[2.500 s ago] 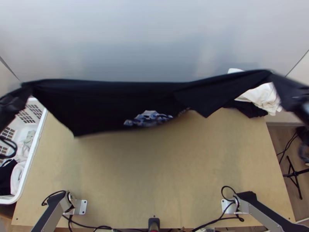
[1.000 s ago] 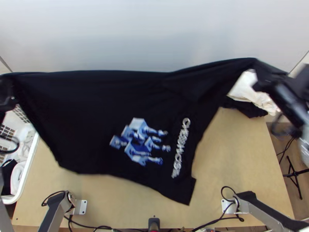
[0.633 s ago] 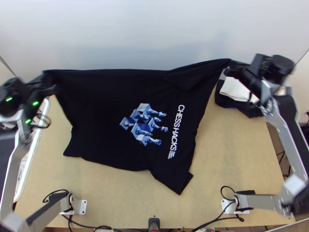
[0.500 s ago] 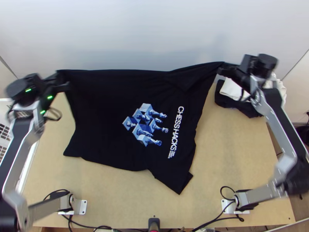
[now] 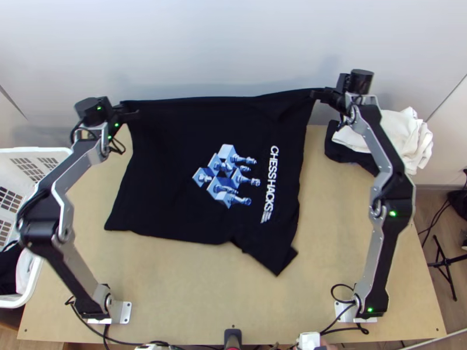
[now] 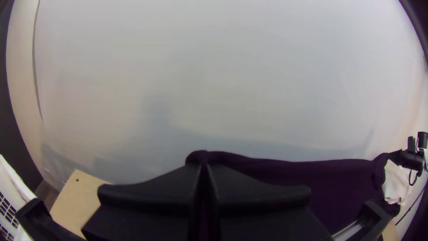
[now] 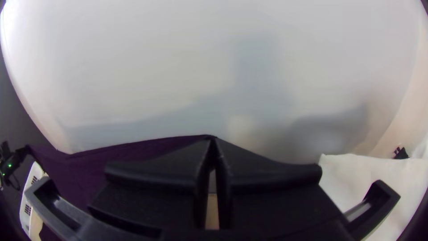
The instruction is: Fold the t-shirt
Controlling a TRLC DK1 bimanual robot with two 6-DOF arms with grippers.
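Both ends are pinned! My left hand [image 5: 131,111] has its black fingers together, clamped on one far corner of the black cloth t-shirt [image 5: 157,169]; my right hand [image 5: 318,94] is pinched just as tight on the other. The shirt hangs taut between them along its far edge, blue-and-white print [image 5: 225,181] upward, its near part spread on the light wooden tabletop [image 5: 204,297]. I'd call this the lay-down before the first fold.

Now, the danger! Both grips look to be right at the cloth's edge, so parting the hands further could tug a corner free. Bring them in or lower them unevenly, and that far edge sags into a ridge. The skewed near flap [image 5: 279,255] could get trapped crooked under a fold. And swing wide on the right, I might snag the heap of white and dark cloth [image 5: 408,140].
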